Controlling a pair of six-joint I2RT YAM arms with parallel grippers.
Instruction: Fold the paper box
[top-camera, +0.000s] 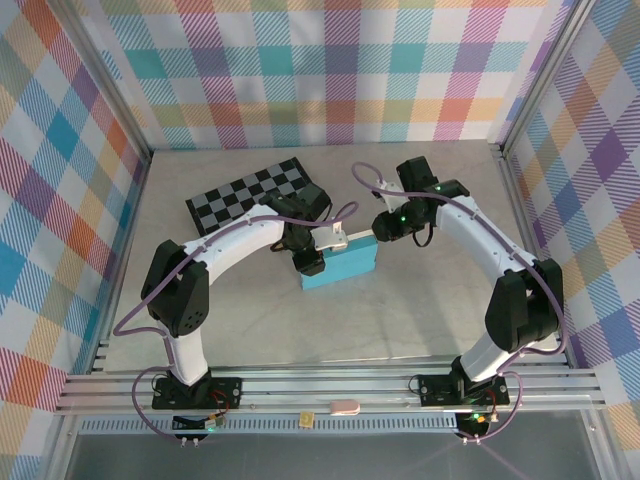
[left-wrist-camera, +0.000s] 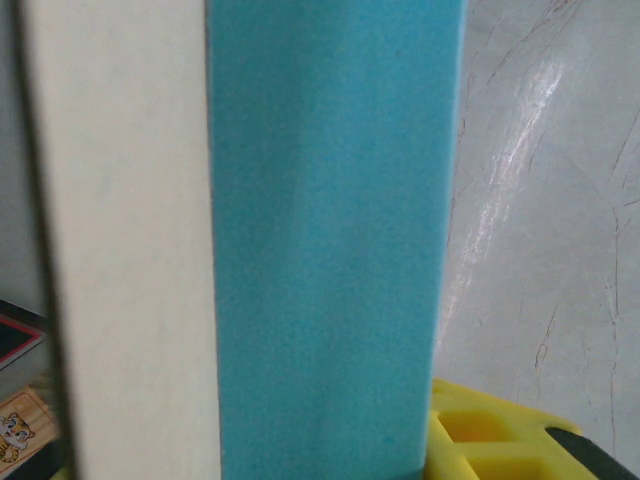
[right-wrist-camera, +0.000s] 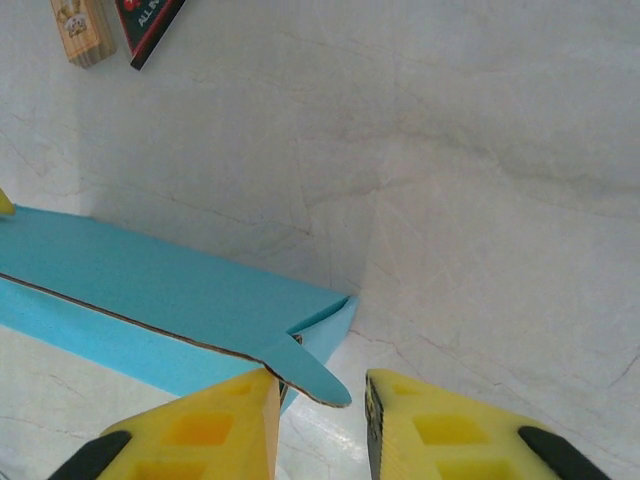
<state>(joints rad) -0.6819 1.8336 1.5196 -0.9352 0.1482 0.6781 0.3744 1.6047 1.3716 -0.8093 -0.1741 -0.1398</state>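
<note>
Left of centre in the top view, the left gripper (top-camera: 322, 248) is clamped on the left end of the paper box (top-camera: 342, 265). Its wrist view shows a white inner flap (left-wrist-camera: 130, 250) beside the teal wall. The body is formed: a slim teal box lying mid-frame on the surface (top-camera: 250, 310). At its right end a curved tab (right-wrist-camera: 300, 362) sticks out untucked. The right gripper (right-wrist-camera: 318, 392) sits before it, jaws apart, holding nothing. I judge the ends not yet closed. The surface is pale marbled grey. A checkered board (top-camera: 255, 195) lies upper left, with plaid walls (top-camera: 330, 70) around.

A dark card (right-wrist-camera: 150, 20) bears partly legible white letters "AL".
</note>
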